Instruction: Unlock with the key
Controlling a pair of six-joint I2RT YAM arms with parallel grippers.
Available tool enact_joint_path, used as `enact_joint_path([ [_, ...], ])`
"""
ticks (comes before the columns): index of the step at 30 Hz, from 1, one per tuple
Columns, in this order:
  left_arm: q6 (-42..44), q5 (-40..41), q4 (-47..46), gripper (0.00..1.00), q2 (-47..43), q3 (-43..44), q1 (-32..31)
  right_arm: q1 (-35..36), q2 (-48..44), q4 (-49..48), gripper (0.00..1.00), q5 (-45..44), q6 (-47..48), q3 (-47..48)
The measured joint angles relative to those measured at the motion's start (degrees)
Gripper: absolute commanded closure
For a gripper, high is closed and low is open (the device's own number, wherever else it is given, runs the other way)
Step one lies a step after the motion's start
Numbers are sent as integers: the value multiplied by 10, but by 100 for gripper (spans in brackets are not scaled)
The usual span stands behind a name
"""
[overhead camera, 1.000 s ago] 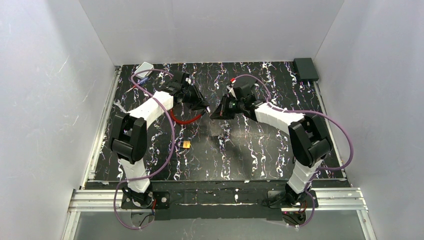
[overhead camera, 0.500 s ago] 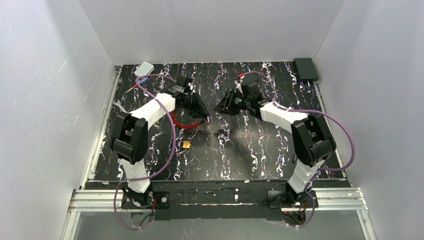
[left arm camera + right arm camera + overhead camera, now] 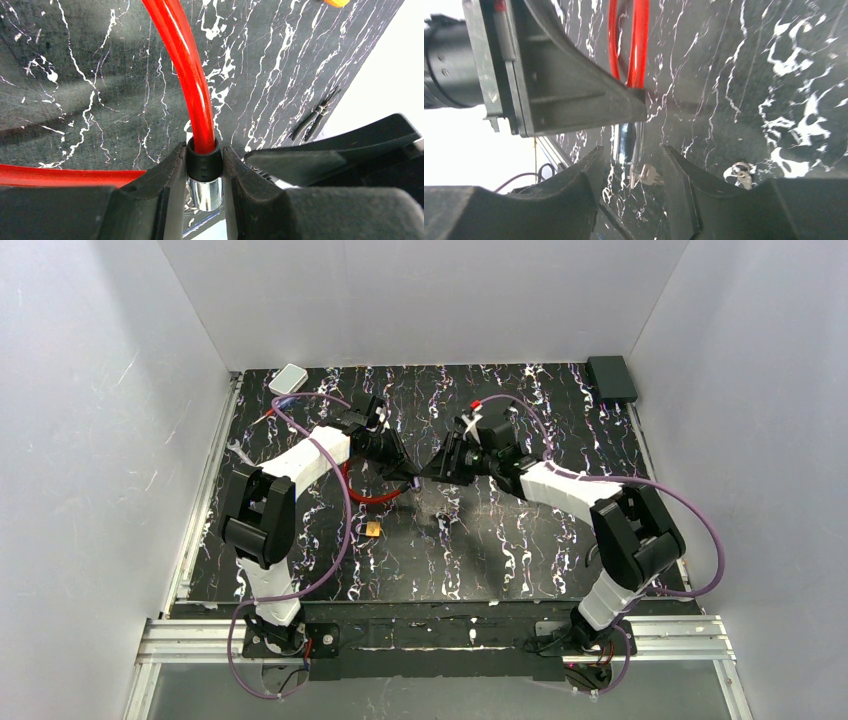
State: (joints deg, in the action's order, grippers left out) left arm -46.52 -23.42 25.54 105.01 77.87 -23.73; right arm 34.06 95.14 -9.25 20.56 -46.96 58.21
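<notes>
The red cable lock (image 3: 366, 496) loops on the black marbled table. My left gripper (image 3: 204, 156) is shut on its black end (image 3: 204, 167), with the chrome cylinder (image 3: 206, 195) below the collar. In the top view the left gripper (image 3: 408, 478) meets my right gripper (image 3: 441, 466) tip to tip. The right gripper (image 3: 632, 156) is open around the chrome end (image 3: 625, 142). A tiny silvery key (image 3: 646, 175) sticks out of that end, between the jaws, touching neither finger. A small key ring (image 3: 741, 173) lies on the table beside it (image 3: 441, 519).
A small brass padlock (image 3: 372, 529) lies on the table in front of the red loop. A white box (image 3: 289, 377) sits at the back left corner and a black box (image 3: 611, 377) at the back right. White walls enclose the table.
My right gripper has gone from shut to open, pulled back from the lock end and come in again around it. The left gripper has kept its hold and dipped slightly.
</notes>
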Motion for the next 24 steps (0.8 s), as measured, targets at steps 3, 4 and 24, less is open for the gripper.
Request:
enact_joint_path([
  [3,0,0,0,100,0,0,0,17,-6,1,52,-8,3,-14],
  [4,0,0,0,100,0,0,0,21,-9,1,52,-10,5,-18],
  [24,0,-2,1,100,0,-1,3,58,-18,4,62,-45,26,-26],
])
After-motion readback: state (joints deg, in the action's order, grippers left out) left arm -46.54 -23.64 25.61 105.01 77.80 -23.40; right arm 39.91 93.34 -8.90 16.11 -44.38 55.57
